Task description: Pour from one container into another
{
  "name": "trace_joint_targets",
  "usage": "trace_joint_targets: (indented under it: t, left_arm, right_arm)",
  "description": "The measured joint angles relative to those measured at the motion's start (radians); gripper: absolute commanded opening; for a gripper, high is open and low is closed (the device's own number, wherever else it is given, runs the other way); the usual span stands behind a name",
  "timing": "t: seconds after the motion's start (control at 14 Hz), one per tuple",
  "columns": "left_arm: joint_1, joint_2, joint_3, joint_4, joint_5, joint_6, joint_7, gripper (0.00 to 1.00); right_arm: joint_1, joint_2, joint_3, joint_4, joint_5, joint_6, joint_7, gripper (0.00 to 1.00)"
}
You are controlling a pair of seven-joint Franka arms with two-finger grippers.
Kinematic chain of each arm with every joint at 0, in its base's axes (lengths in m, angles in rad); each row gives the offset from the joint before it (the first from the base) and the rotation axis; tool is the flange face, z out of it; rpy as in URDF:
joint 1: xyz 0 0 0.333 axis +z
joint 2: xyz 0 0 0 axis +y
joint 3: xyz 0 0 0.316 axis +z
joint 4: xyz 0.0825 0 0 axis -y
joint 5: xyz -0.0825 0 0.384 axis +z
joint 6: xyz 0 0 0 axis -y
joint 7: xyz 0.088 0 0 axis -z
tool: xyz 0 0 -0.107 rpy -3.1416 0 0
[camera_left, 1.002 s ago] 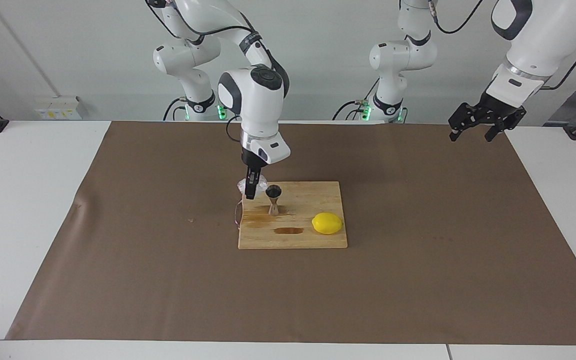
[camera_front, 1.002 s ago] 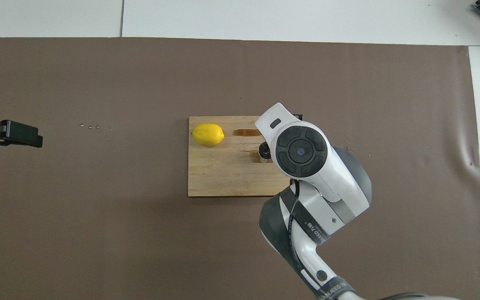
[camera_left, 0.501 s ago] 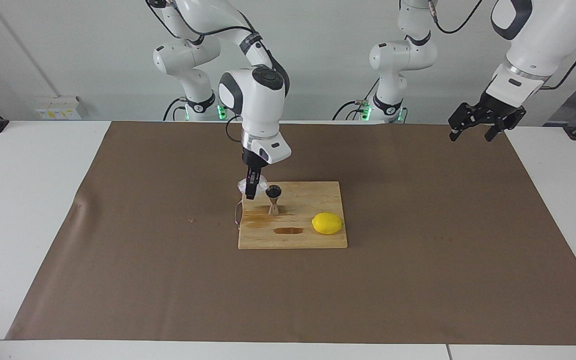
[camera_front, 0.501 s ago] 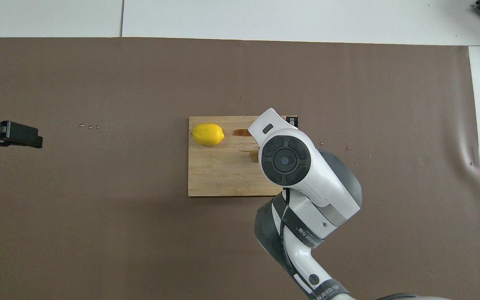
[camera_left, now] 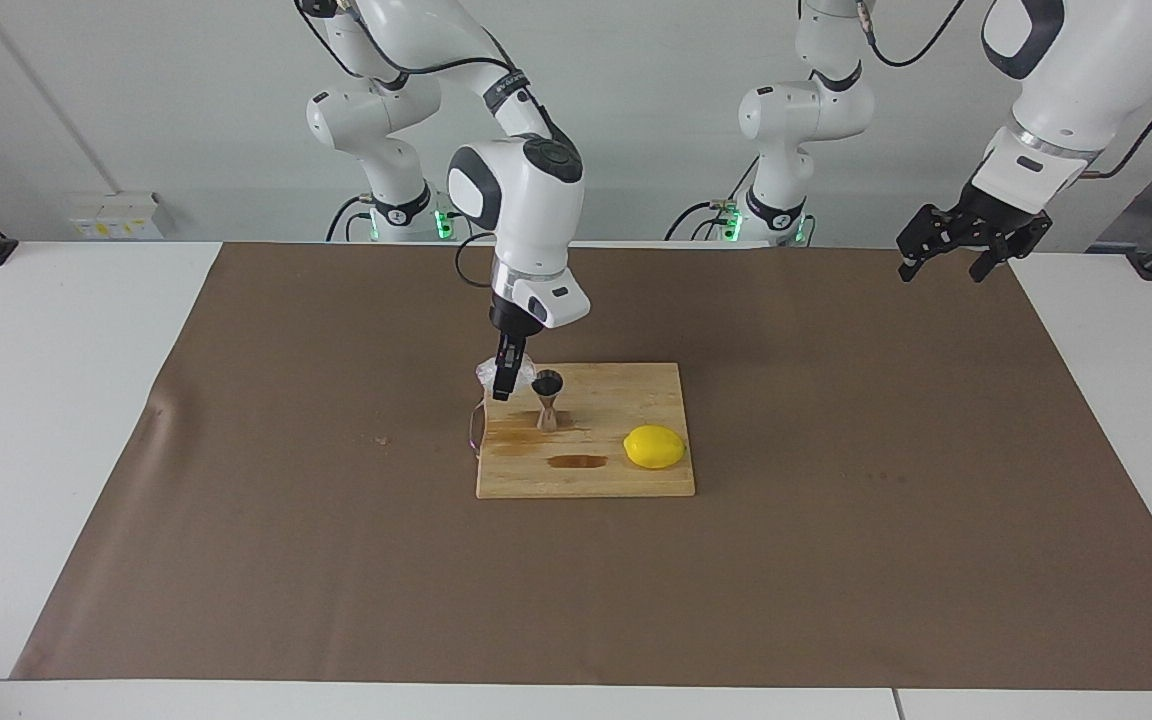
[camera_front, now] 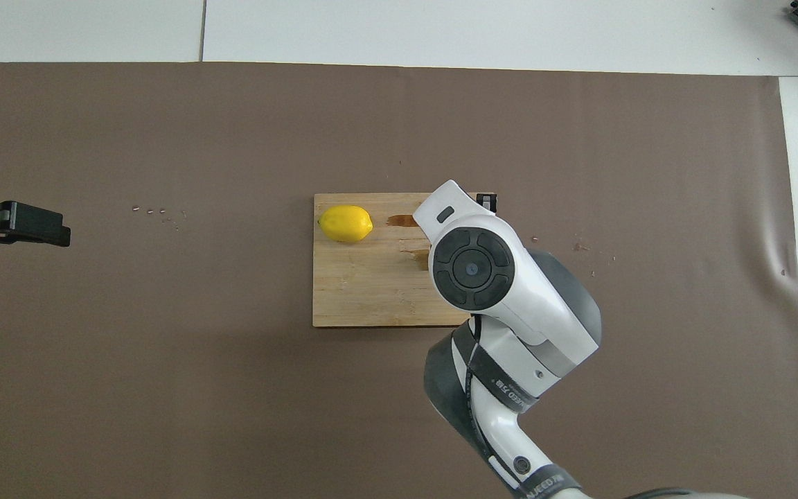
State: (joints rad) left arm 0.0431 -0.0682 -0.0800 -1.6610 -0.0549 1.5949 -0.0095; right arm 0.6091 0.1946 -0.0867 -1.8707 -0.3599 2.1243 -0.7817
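Glass cup (camera_left: 489, 374) sits half hidden in the right gripper's (camera_left: 506, 385) clasp beside the jigger (camera_left: 547, 398); left gripper (camera_left: 954, 252) waits spread.

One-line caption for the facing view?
Right gripper at glass cup beside steel jigger on cutting board; left gripper waits.

Wooden cutting board (camera_left: 636, 385), mid-desk (camera_left: 86, 400): crowded at the right arm's end. Steel jigger (camera_left: 547, 399) stands upright there, with the clear glass cup (camera_left: 489, 374) just beside it at the board's corner nearest the robots. Right claw (camera_left: 504, 385) hangs at the cup, its arm blocking the overhead view of that corner. Lemon (camera_left: 654, 446) lies on the board's edge farther from the robots, toward the left arm's end, well apart from the jigger; bare board between them, with wet stains. Brown mat (camera_left: 836, 550) around the board lies open on all sides. Left claw (camera_left: 956, 245) waits over the mat's edge.
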Motion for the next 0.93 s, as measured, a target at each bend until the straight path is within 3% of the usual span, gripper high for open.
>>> trace_joint_targets:
  t: [0.93]
  left_arm:
    - [0.000, -0.003, -0.001, 0.000, 0.012, -0.052, 0.002, 1.00]
  right_arm:
    - [0.000, 0.000, 0.000, -0.002, -0.001, 0.000, 0.000, 0.37]
